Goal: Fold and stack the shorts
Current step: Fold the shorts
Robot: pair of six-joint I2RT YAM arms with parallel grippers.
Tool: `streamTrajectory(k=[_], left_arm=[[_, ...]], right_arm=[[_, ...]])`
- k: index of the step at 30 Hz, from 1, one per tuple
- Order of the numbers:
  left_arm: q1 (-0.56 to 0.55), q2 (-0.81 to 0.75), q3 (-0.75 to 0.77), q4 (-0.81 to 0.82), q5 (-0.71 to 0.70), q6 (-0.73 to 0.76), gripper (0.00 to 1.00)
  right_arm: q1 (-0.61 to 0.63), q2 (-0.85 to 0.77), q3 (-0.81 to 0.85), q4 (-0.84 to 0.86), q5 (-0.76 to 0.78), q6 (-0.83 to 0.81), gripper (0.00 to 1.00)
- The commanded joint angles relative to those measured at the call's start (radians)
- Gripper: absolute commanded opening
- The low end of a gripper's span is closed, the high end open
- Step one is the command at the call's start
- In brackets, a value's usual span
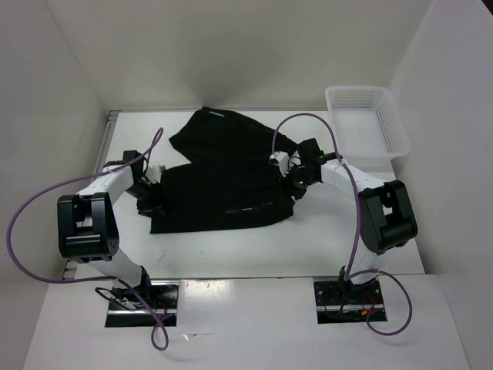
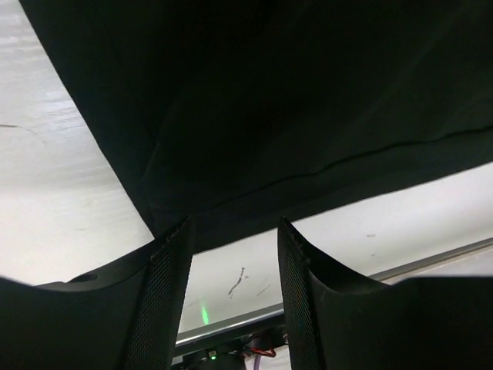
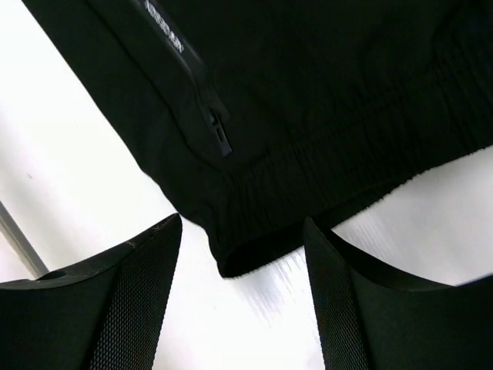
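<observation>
The black shorts (image 1: 219,181) lie spread on the white table, with a pale mark at the far edge. My left gripper (image 1: 152,196) is open at their left edge. In the left wrist view the hem (image 2: 308,116) lies just past my open gripper (image 2: 235,227), and nothing is between the fingers (image 2: 166,293). My right gripper (image 1: 295,185) is open at their right edge. In the right wrist view the elastic waistband corner (image 3: 254,231) lies between the tips of my open gripper (image 3: 243,227), unclamped. A zip pocket with pale lettering shows above it.
A white mesh basket (image 1: 368,119) stands at the back right of the table. White walls enclose the table on the left, back and right. Purple cables loop off both arms. A metal rail runs along the table's left edge (image 1: 108,131).
</observation>
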Motion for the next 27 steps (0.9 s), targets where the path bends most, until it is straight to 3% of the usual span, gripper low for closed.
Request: streamTrajectory(k=[1,9,15,20,21,24,25,27], left_arm=[[0.014,0.019,-0.021,0.035,0.002,0.004,0.55],[0.023,0.086,-0.082,0.053,-0.052,0.004,0.56],[0.023,0.100,-0.104,0.062,-0.040,0.004,0.42],[0.023,0.109,-0.104,0.062,-0.040,0.004,0.31],[0.023,0.121,-0.104,0.062,-0.040,0.004,0.20],[0.023,0.150,-0.104,0.062,-0.040,0.004,0.08],[0.023,0.151,-0.095,0.062,-0.031,0.004,0.02],[0.023,0.151,-0.095,0.062,-0.018,0.004,0.00]], right_arm=[[0.003,0.017,0.003,0.083,-0.068,0.128,0.69],[0.003,0.039,-0.039,0.143,-0.030,0.150,0.64],[0.003,0.048,-0.077,0.180,0.053,0.139,0.59],[0.003,0.048,-0.086,0.189,0.028,0.148,0.55],[0.003,0.048,-0.086,0.189,0.018,0.148,0.48],[0.013,0.048,-0.062,0.200,-0.011,0.148,0.27],[0.013,0.039,-0.053,0.200,-0.012,0.148,0.11],[0.013,0.029,-0.016,0.182,-0.012,0.098,0.00]])
